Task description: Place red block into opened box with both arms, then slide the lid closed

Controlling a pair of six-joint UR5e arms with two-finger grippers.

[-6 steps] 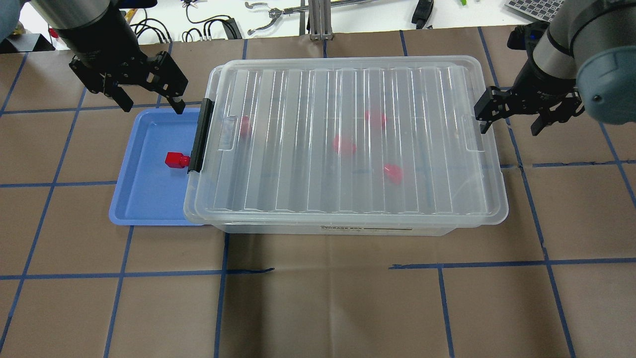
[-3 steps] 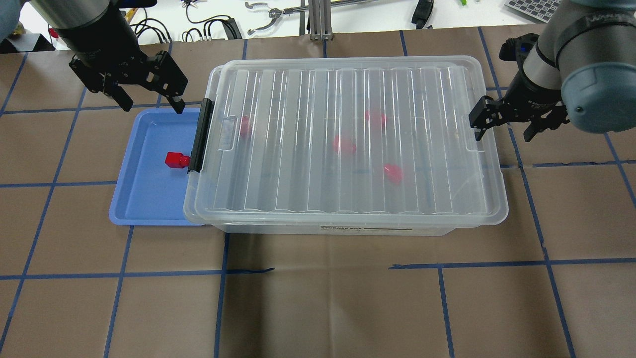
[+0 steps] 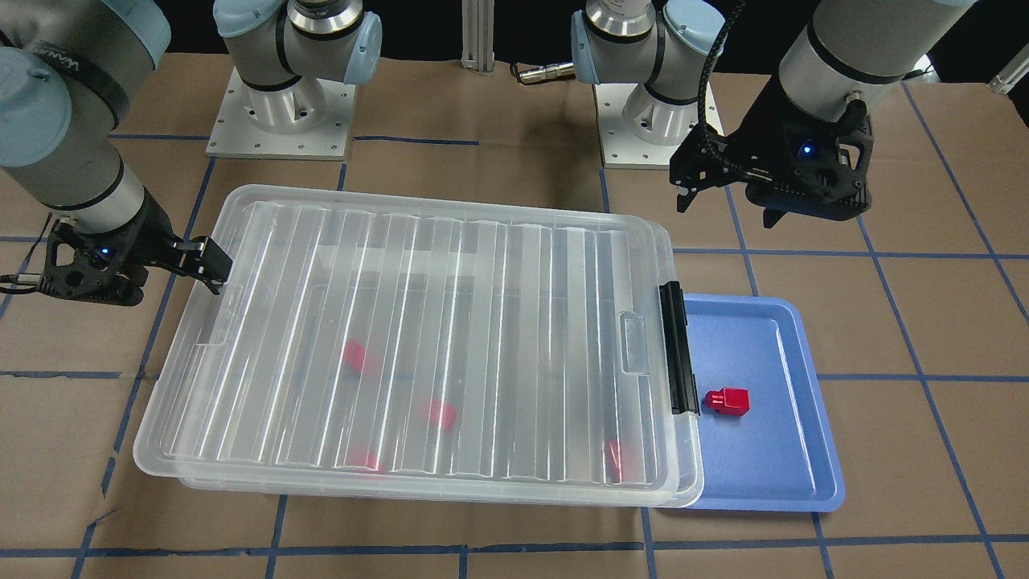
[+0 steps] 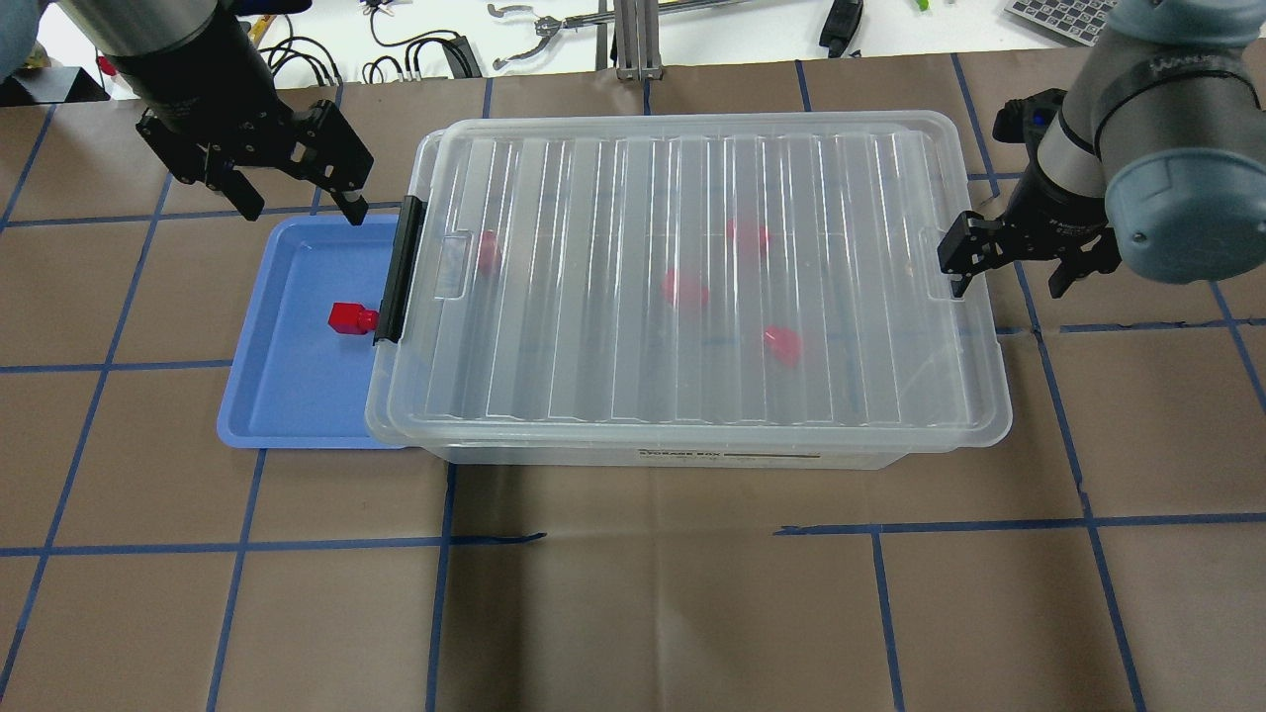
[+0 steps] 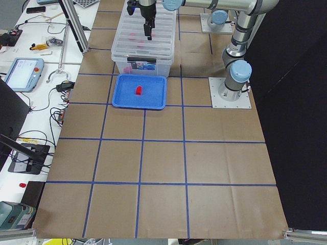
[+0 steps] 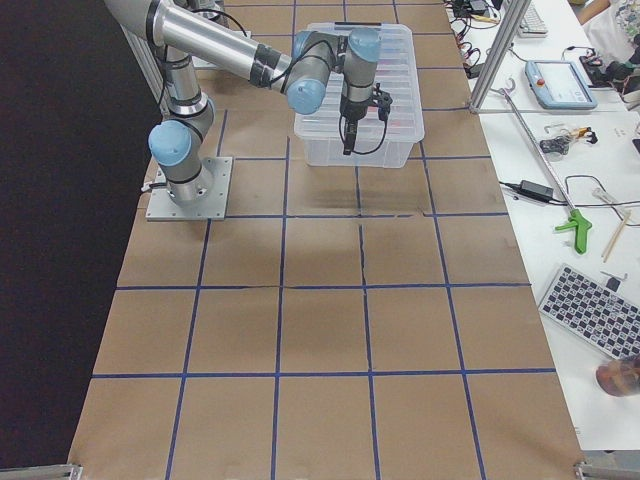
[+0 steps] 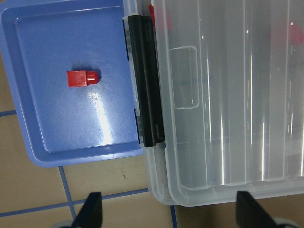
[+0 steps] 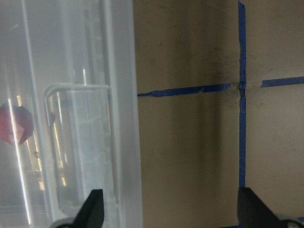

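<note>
Red block (image 4: 346,317) lies in the blue tray (image 4: 297,396), left of centre in the overhead frame, stub pointing at the black latch bar (image 4: 401,267), just beside it, nothing gripping it. The lid (image 4: 593,247) lies over the box (image 4: 653,457), slightly askew, with the box rim peeking out at the latch end. Four more red pieces (image 4: 684,289) show blurred through the lid. Left gripper (image 4: 303,213) is upper left, jaws spread wide and empty, above the tray's far edge. Right gripper (image 4: 1007,287) is at right, jaws apart and empty, one finger (image 4: 954,282) at the lid's right edge by the tab recess, the other over the table (image 4: 633,593); contact can't be told.
</note>
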